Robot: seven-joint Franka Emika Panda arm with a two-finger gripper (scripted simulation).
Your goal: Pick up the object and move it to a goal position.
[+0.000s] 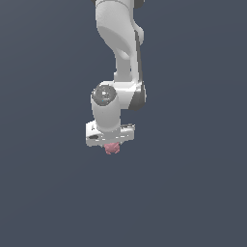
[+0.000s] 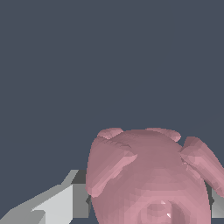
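The object [image 1: 112, 148] is a small pink lumpy thing with little knobs, showing just below the white gripper [image 1: 111, 144] in the exterior view. In the wrist view the object [image 2: 148, 175] fills the space between the two fingers [image 2: 61, 201], which press against its sides. The gripper is shut on it. In the exterior view the hand covers the fingertips and the object's upper part. Around the object there is only the plain dark grey background, with no contact with any surface to be made out.
The white arm [image 1: 120, 43] comes down from the top of the exterior view to the wrist. Everything else is uniform dark grey with no other objects or edges visible.
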